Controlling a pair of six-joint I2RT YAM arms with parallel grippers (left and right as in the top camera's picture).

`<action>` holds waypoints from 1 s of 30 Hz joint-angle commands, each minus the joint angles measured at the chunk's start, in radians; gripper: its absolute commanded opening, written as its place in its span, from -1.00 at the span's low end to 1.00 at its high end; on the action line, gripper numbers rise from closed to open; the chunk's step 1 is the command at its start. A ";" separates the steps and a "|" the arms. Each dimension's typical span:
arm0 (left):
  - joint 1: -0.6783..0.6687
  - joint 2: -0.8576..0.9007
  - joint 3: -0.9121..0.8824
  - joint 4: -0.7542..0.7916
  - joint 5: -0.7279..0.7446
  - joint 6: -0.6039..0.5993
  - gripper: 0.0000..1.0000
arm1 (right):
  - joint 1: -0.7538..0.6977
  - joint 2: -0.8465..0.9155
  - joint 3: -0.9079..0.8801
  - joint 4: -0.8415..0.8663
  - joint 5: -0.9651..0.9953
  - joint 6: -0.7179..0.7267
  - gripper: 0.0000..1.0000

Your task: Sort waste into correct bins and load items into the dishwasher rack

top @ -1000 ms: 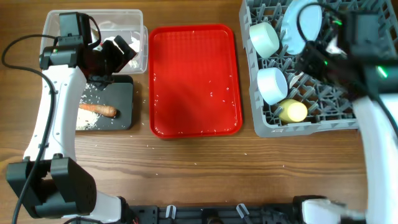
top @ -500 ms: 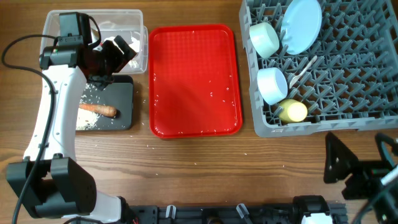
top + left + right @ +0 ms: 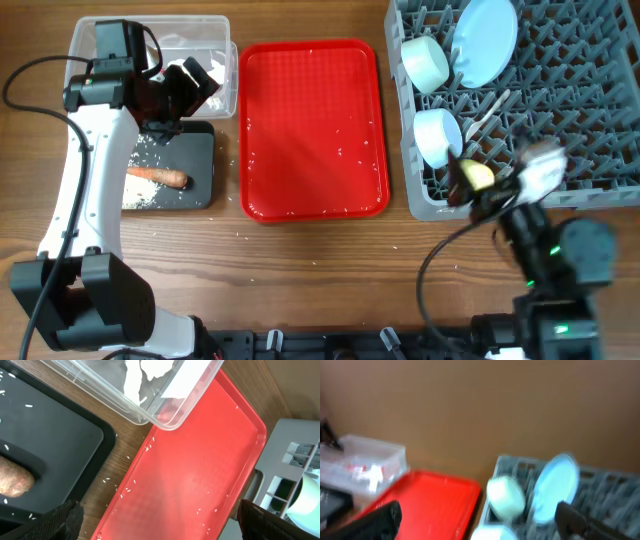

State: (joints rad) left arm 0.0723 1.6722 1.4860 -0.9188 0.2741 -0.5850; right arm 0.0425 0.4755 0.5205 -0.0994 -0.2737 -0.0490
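Note:
The grey dishwasher rack [image 3: 560,120] holds the pale blue plate [image 3: 485,40], two mint bowls [image 3: 425,62] [image 3: 437,135], the yellow cup [image 3: 480,176] and the white spoon [image 3: 485,113]. The clear tub [image 3: 215,95] holds white paper [image 3: 145,375] and the red-and-white wrapper [image 3: 362,469]. The black tray [image 3: 200,150] holds the sausage piece [image 3: 158,177] and rice [image 3: 140,195]. My left gripper [image 3: 167,522] is open and empty, hovering over the tub's corner and the red tray. My right gripper [image 3: 480,522] is open and empty. In the overhead view it is blurred at the rack's front edge [image 3: 488,195].
The flat red tray [image 3: 315,130] lies between the bins and the rack, with a few rice grains [image 3: 125,491] on it. Some grains lie on the wooden table [image 3: 330,270] beside the black tray. The right wrist view is motion-blurred.
My right arm left the rack, swung down to the bottom right corner, and now sits blurred at the rack's front edge. The left arm has not moved.

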 commanded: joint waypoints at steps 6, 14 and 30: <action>0.003 -0.006 0.004 0.001 -0.003 0.004 1.00 | 0.009 -0.372 -0.418 0.132 -0.035 0.049 0.99; 0.003 -0.006 0.004 0.001 -0.003 0.004 1.00 | 0.011 -0.473 -0.516 0.129 -0.062 0.050 0.99; 0.003 -0.006 0.004 0.001 -0.003 0.004 1.00 | 0.010 -0.466 -0.515 0.129 -0.061 0.049 1.00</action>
State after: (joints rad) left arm 0.0723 1.6722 1.4860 -0.9199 0.2737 -0.5850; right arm 0.0452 0.0193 0.0086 0.0273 -0.3141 -0.0196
